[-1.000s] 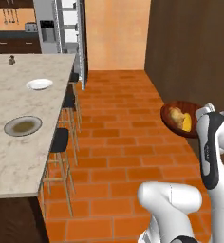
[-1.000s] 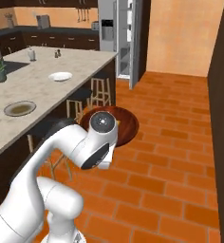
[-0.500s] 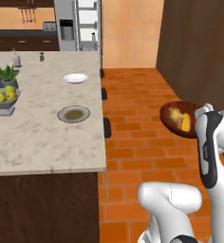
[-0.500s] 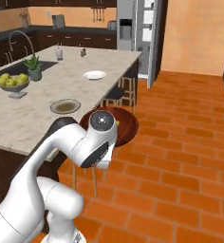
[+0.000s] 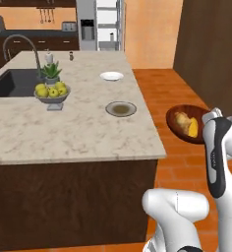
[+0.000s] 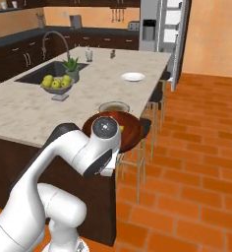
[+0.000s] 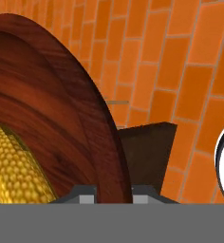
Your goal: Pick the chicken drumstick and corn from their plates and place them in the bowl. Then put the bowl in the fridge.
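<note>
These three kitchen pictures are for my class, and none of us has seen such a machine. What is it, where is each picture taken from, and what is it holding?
It is a white robot arm on a driving base, in a computer-drawn kitchen. Two pictures come from cameras on the base, behind the arm to its left and right. The third looks along the gripper. The gripper grips the rim of a wooden bowl held over the brick floor, with the corn and chicken drumstick inside. On the island counter lie a grey plate, a white plate and a fruit bowl. The fridge stands behind.
</note>
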